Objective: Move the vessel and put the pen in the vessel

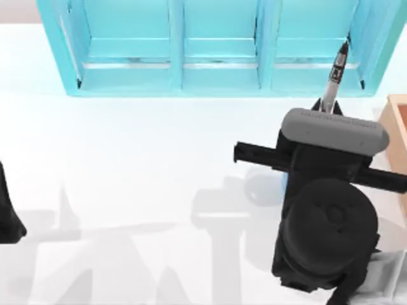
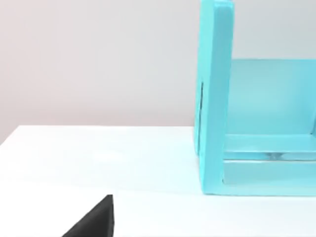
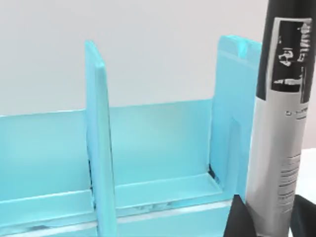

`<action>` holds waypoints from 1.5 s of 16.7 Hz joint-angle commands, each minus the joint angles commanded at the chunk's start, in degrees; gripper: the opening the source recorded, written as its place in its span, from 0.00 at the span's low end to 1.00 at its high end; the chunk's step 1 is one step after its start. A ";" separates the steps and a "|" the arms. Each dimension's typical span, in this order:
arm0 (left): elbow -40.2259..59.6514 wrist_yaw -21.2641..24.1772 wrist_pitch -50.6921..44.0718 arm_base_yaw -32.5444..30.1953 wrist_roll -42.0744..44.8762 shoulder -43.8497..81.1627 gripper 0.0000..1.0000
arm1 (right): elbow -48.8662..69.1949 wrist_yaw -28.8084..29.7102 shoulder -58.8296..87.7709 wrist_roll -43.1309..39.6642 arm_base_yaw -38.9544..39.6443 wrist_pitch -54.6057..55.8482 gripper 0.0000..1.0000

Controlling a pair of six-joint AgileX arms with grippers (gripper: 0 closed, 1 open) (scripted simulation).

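Top view, read from the near edge outward. The right arm of the AgileX pair fills the 4 to 5 o'clock sector, its dark round wrist housing nearest, then a black crossbar and a grey camera bar. Just beyond that bar the right hand point(image 1: 329, 105) holds the pen point(image 1: 335, 73), its two dark fingertips closed on the lower barrel. The pen is a slim black marker with a pale printed label; it stands tilted, its upper end leaning toward 1 o'clock and overlapping the front of the shelf unit's right-most bay. In the right wrist view the pen point(image 3: 284, 133) rises between the black fingertips point(image 3: 240, 219), label facing the camera. The vessel point(image 1: 266, 188), a translucent blue cup, sits on the white surface point(image 1: 140, 152) at about 3 o'clock from centre, just beside the right arm and partly hidden under the crossbar. The left arm is parked at 8 o'clock against the left edge; whether the left hand point(image 1: 9, 216) is wide or narrow cannot be told. A tan wooden box point(image 1: 397, 121) meets the right edge at 2 o'clock. Farthest, the turquoise shelf unit point(image 1: 216, 76) spans 11 to 1 o'clock in three bays.
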 joint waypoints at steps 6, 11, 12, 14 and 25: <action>0.00 0.00 0.00 0.00 0.00 0.00 1.00 | 0.31 -0.87 0.73 0.30 -1.08 0.28 0.00; 0.00 0.00 0.00 0.00 0.00 0.00 1.00 | 1.12 -6.32 4.61 1.21 -6.45 2.21 0.00; 0.00 0.00 0.00 0.00 0.00 0.00 1.00 | 1.30 -7.26 5.25 1.41 -7.39 2.59 0.00; 0.00 0.00 0.00 0.00 0.00 0.00 1.00 | 1.44 -7.89 5.66 1.55 -8.00 2.86 0.00; 0.00 0.00 0.00 0.00 0.00 0.00 1.00 | 1.44 -7.89 5.66 1.55 -8.00 2.86 0.68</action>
